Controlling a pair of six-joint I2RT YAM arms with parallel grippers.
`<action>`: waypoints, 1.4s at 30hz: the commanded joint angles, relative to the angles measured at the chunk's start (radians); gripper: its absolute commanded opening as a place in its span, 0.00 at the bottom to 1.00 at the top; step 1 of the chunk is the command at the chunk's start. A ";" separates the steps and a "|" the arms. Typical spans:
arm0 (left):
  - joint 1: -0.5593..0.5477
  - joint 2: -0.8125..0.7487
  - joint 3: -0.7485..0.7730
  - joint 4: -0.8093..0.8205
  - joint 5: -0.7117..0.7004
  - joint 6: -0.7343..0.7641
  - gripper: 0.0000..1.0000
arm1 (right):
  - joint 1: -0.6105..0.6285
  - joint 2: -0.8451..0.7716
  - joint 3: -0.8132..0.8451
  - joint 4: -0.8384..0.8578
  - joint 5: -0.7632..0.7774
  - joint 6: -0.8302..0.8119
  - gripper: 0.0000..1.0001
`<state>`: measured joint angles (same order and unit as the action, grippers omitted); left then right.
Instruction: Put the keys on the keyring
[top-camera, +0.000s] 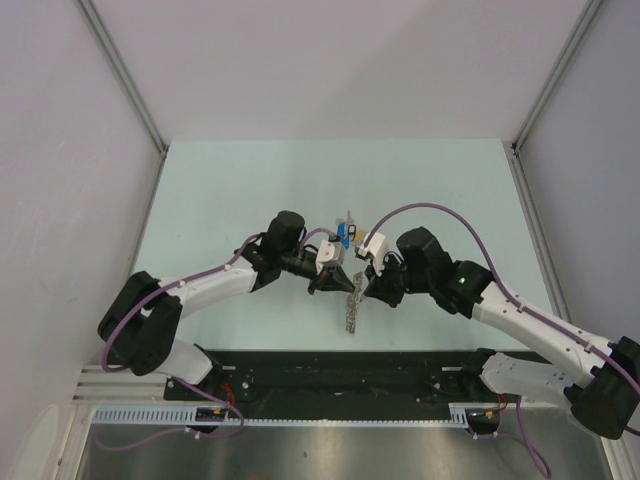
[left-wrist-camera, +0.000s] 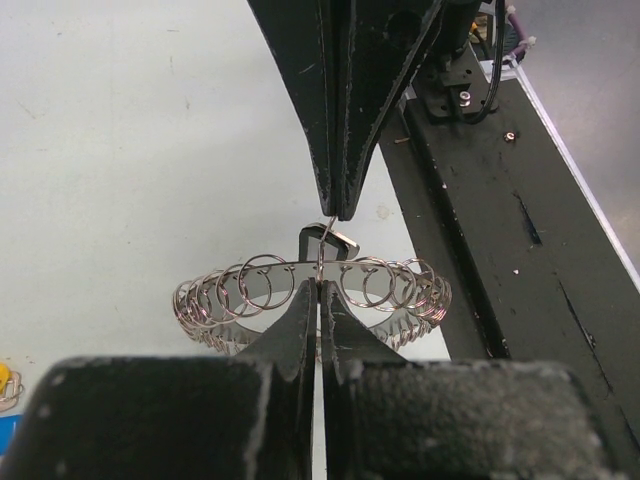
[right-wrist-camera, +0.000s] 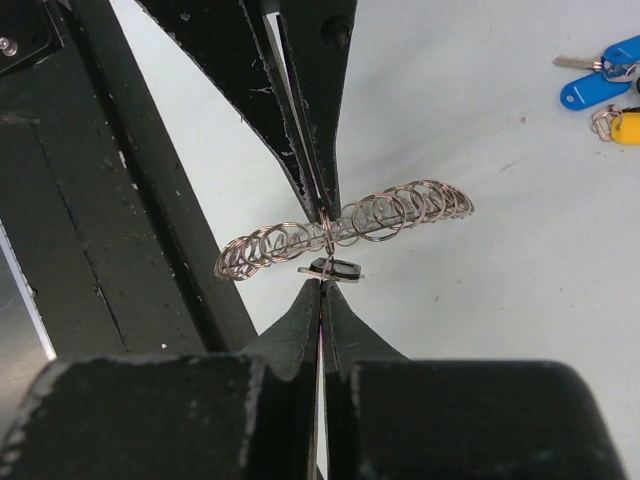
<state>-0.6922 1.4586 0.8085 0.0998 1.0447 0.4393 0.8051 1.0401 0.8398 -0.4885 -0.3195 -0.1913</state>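
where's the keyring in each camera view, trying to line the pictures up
Top external: the keyring sits just below centre, a short silvery strip seen edge-on.
Left wrist: keyring lower centre, a fan of wire loops.
Right wrist: keyring mid-frame, an arc of loops running left to right.
Shared landmark: the black base rail, below the ring from above, right of it in left wrist, left of it in right wrist.

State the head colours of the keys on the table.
The keys: blue and yellow, clearest from right wrist.
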 joint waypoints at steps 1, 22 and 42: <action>-0.020 0.000 0.050 -0.018 0.063 0.052 0.00 | -0.006 0.003 0.018 0.059 -0.030 0.004 0.00; -0.047 -0.007 0.063 -0.057 0.083 0.081 0.00 | -0.032 0.005 0.016 0.064 -0.131 -0.016 0.00; -0.059 -0.023 0.049 -0.011 0.035 0.038 0.01 | -0.069 0.009 0.016 0.061 -0.148 0.003 0.00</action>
<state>-0.7368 1.4593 0.8280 0.0547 1.0489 0.4786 0.7391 1.0554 0.8398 -0.4736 -0.4858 -0.1955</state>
